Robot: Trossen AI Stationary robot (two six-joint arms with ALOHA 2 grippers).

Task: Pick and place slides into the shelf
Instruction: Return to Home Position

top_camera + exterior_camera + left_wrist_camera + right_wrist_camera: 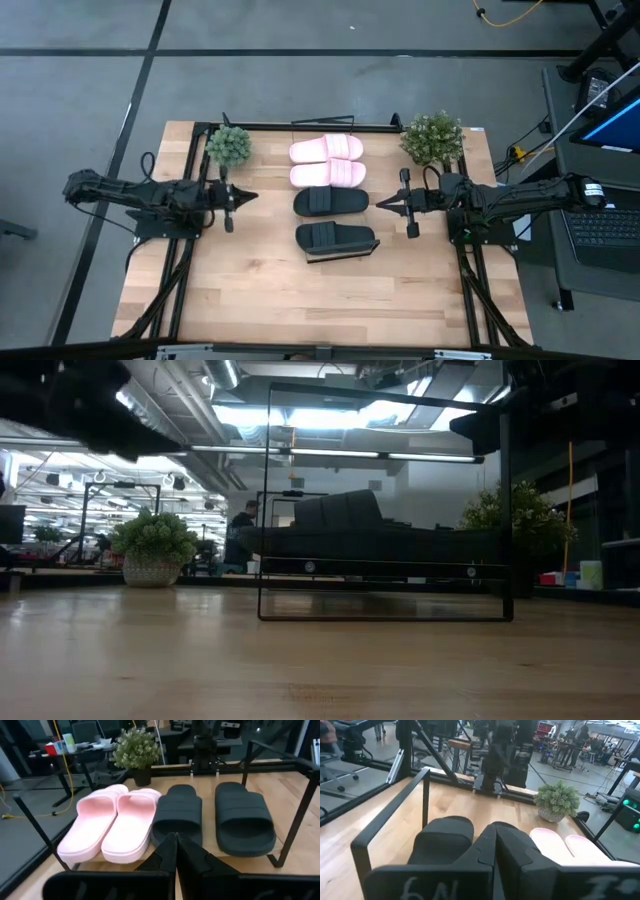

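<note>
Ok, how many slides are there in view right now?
4. The back pink slide, the second pink slide beside it, then the first black slide, and the front black slide, all in one row. None seems hidden.

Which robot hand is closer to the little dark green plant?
Left. The left gripper hangs just beside the little plant, on the same side of the table. The right gripper is across the four slides, near the bigger plant.

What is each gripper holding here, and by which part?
Nothing. The left gripper and right gripper hang either side of the slides, jaws shut and empty.
</note>
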